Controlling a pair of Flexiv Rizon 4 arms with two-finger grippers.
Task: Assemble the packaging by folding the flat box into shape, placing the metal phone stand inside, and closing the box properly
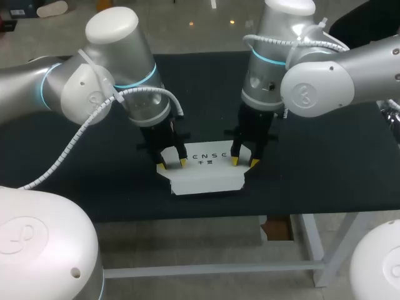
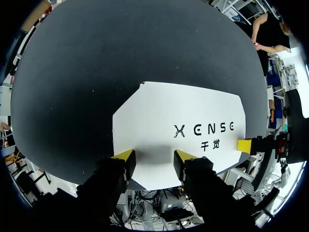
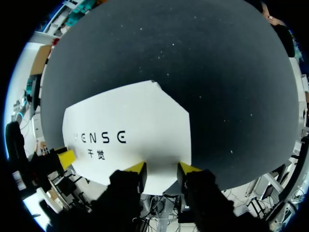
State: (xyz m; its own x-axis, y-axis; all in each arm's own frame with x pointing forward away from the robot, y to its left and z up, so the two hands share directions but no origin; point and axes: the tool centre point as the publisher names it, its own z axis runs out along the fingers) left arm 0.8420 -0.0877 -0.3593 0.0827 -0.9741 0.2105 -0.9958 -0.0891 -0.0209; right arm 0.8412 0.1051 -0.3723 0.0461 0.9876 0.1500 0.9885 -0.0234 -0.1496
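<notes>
End effector, left: left end effector (image 1: 172, 164) released, yellow tips spread, set over the left end of the flat box (image 1: 206, 178).
End effector, right: right end effector (image 1: 244, 162) likewise released, tips spread, over the box's right end.
Box position: lies flat on the black counter (image 1: 325, 175), printed face up, near the counter's front edge.
Long axis: runs side to side, from one arm to the other; each arm is nearest its own end.
Key relation: box lies under both pairs of tips, not between them; neither grasps it.
Step in hand (judgement): folding not yet begun; an edge or flap must be lifted first.
Unclear: whether the tips press the card; fold lines faint; metal phone stand in no view.
</notes>
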